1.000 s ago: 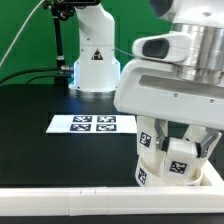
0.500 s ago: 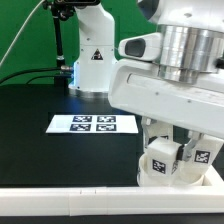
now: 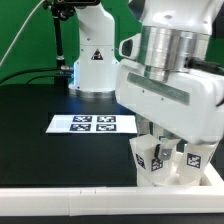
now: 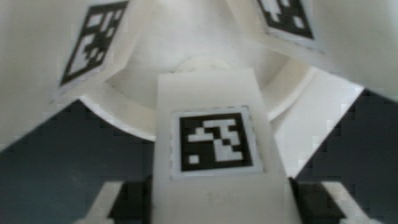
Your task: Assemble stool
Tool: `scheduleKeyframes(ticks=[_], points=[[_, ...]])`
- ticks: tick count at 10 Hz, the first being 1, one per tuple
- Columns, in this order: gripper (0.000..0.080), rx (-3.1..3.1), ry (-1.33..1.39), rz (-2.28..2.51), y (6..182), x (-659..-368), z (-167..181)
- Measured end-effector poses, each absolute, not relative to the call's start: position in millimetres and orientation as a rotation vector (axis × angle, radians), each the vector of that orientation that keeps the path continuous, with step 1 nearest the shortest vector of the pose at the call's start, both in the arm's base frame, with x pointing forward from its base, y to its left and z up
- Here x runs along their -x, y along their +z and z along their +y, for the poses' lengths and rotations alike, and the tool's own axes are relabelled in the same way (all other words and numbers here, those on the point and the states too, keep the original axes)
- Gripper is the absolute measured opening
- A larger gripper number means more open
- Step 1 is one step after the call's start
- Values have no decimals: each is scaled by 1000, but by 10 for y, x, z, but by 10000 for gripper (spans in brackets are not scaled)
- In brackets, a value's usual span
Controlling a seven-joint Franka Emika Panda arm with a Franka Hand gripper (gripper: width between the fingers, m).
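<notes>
At the exterior view's lower right stands the white stool point(image 3: 152, 172), seat down with tagged legs point(image 3: 143, 155) pointing up, beside the border rail. My gripper point(image 3: 166, 150) hangs straight over it, partly hiding it. In the wrist view a blocky white leg point(image 4: 217, 125) with a square tag sits between my fingers point(image 4: 125, 200); the gripper point(image 4: 222, 205) is shut on it. Beneath it lies the round seat point(image 4: 121, 112). Two more tagged legs point(image 4: 98, 45) point(image 4: 294, 20) stand on the seat beyond the held one.
The marker board point(image 3: 92, 124) lies flat on the black table at mid-left. A long white border rail point(image 3: 60, 195) runs along the front edge. The arm's white base point(image 3: 92, 60) stands at the back with cables beside it.
The wrist has turned about its upright axis over the stool. The tagged legs below it have swung round to new positions; the grip on the leg stays the same.
</notes>
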State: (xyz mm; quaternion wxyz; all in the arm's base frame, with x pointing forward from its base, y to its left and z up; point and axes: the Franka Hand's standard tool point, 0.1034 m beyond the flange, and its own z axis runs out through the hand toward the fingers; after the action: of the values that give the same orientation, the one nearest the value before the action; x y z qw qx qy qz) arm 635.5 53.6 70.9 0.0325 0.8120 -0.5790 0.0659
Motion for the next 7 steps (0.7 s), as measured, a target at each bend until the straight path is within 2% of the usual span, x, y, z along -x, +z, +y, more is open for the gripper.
scheduleKeyframes(ticks=[2,3,4,5,7], points=[[358,-2498,201,-1781,701,-6350,534],[561,-2498,201,-1781,701,-6350,534],[561,-2500,203,-1782,708,-6355,537],[631,-2531,210,-1779,821,-6381,561],[645,-2619,210,-1776,1236,-6364,511]])
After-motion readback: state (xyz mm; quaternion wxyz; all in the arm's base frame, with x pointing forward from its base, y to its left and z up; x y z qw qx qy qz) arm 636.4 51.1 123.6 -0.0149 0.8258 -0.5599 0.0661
